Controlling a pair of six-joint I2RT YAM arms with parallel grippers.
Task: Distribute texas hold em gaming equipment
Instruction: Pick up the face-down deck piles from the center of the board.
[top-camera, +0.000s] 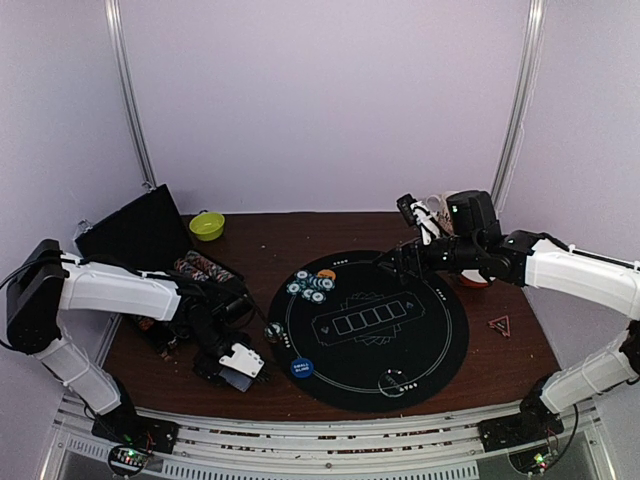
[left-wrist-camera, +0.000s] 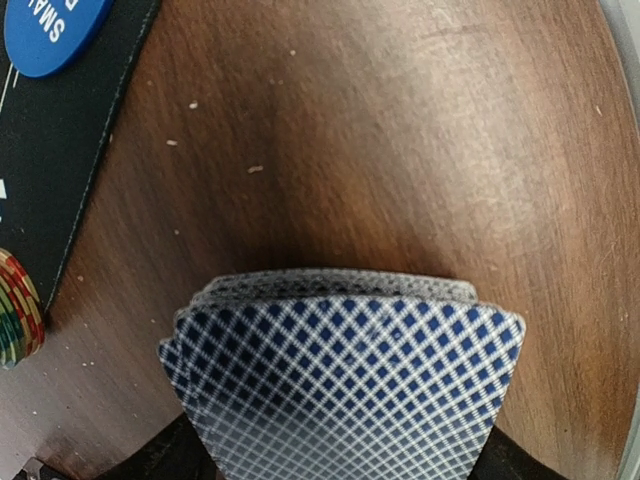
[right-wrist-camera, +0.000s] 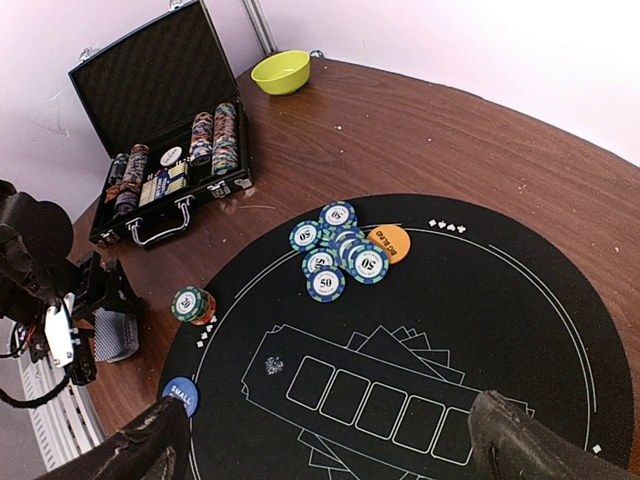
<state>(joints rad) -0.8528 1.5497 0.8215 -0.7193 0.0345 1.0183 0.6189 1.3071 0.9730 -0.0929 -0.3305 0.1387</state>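
We see a brown wooden tabletop (top-camera: 300, 235) with a round black felt mat (top-camera: 430, 350), printed with white outlines, lying on it. Taking the mat's middle as our dial in the overhead view, a small lime-green bowl (top-camera: 207, 225) sits at ten o'clock. An open black hard-shell case (top-camera: 135, 232) stands nearer nine, a patterned white mug (top-camera: 437, 207) at one, and a small red triangular piece (top-camera: 498, 324) at three.

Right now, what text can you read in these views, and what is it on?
"50": on the teal chips spread on the mat, and on top of the chip stack.
"SMALL BLIND": on the blue disc.
"BIG BLIND": on the orange disc; small, so this is a probable reading.
Labels inside the case: too small to read.
Playing cards: back pattern only, no text.
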